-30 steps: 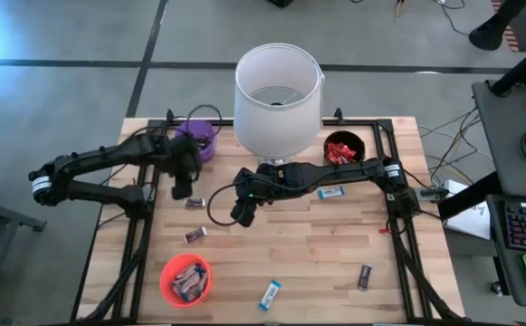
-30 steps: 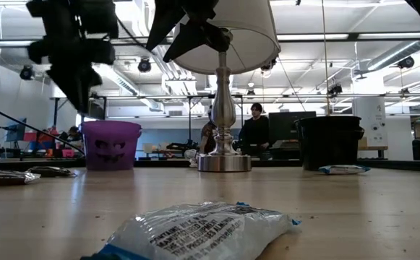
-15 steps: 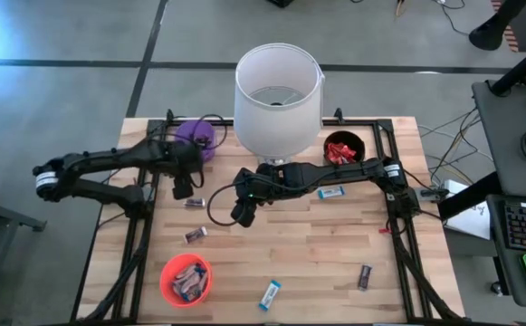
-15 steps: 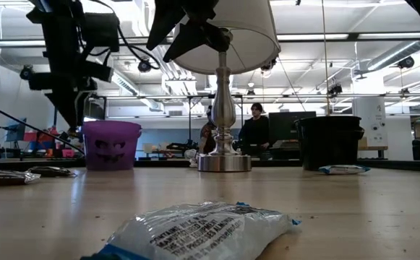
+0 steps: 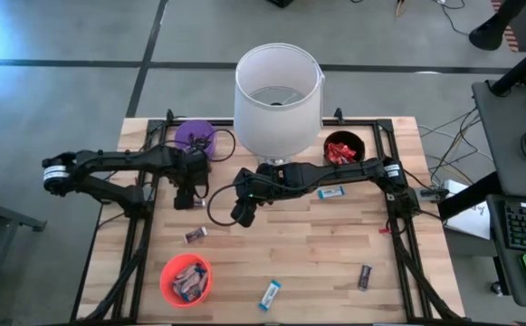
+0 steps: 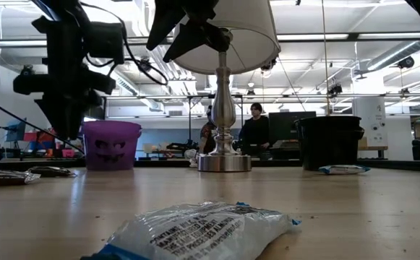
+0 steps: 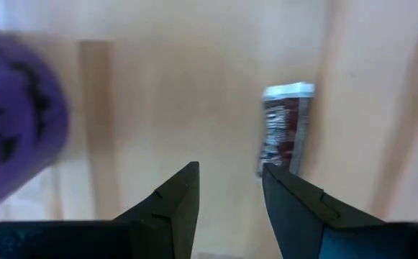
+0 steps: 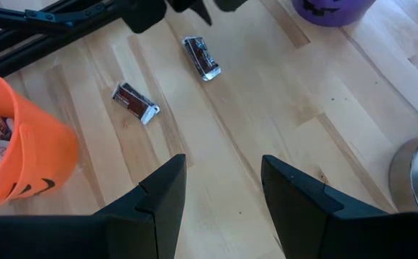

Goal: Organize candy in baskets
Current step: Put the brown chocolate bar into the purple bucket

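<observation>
— From above, where's the work?

— The left gripper (image 5: 185, 194) hangs over a brown bar (image 5: 195, 203) at about 10 o'clock on the table (image 5: 317, 272), just below the purple basket (image 5: 195, 139). The right gripper (image 5: 242, 212) waits near the lamp (image 5: 278, 95). The orange basket (image 5: 186, 279) at 7 o'clock holds several candies, and the black basket (image 5: 343, 148) at 1 o'clock has red ones. Loose pieces: a second brown bar (image 5: 196, 234), a blue bar (image 5: 270, 294) at 6 o'clock, a dark bar (image 5: 364, 276) at 5, and another blue one (image 5: 332, 192) towards 2.

— And from table height?

— The left arm is up at 10 o'clock, above the purple basket (image 6: 111, 144). That blue bar (image 6: 195, 231) fills the foreground, its wrapper puffy and crinkled. People stand far behind.

— The left wrist view?

— Its jaws stand narrowly apart and empty, with the brown bar (image 7: 282, 128) just beyond the fingers (image 7: 176, 201). I'd guess it's light and slick, and the foil would skid. Best pinched across the narrow middle, not by the crimped ends.

— The right wrist?

— Its jaws are open wider, with nothing between the fingers (image 8: 158, 198). It looks down on both brown bars (image 8: 200, 58) (image 8: 135, 103) and the orange basket (image 8: 29, 155).
</observation>
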